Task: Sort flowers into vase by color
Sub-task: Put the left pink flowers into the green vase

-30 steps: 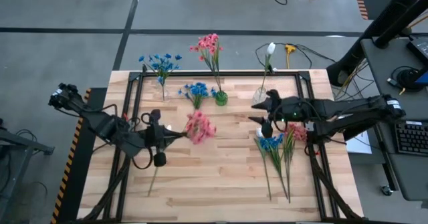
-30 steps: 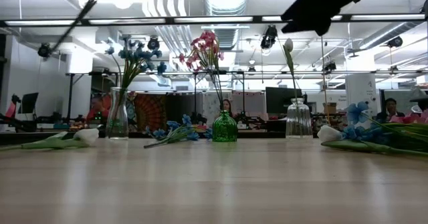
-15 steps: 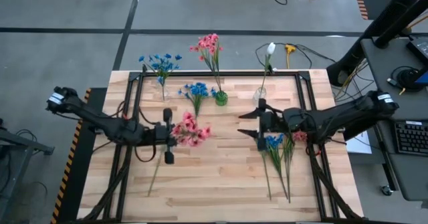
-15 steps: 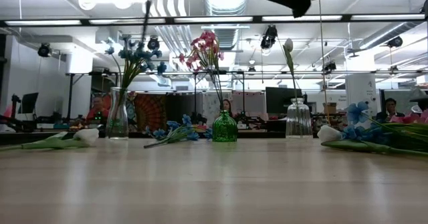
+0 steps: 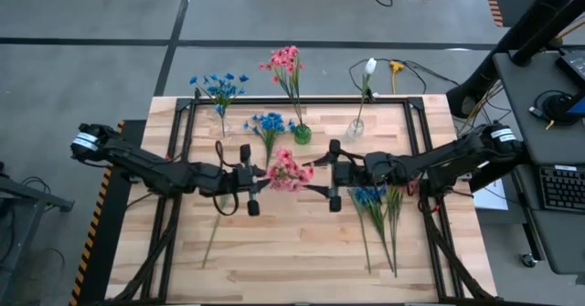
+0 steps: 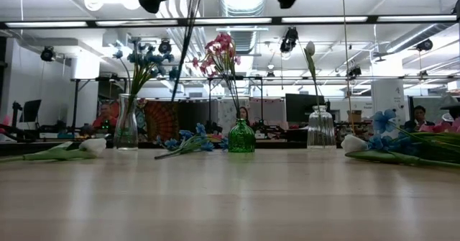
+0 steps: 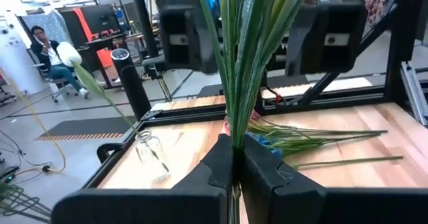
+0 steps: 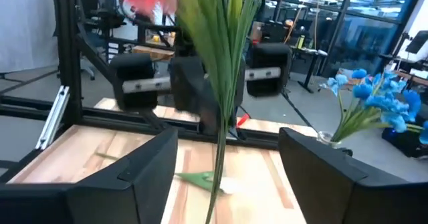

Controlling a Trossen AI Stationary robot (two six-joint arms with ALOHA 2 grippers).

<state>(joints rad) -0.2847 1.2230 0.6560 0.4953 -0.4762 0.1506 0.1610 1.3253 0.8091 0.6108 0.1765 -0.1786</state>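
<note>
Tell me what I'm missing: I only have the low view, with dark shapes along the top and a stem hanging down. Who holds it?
Observer: The left gripper holds the pink-red flower, shut on its stem.
Operator: And the right one?
Observer: The right gripper is open, its fingers on either side of that stem, not clamped.
Operator: Flowers left lying on the table?
Observer: Blue and pink-red stems lie under the right arm.

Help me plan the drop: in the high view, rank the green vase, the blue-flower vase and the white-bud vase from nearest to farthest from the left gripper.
From the left gripper:
1. Green vase, back middle.
2. Blue-flower vase, back left; nearly as close, hard to call.
3. White-bud vase, back right.
</note>
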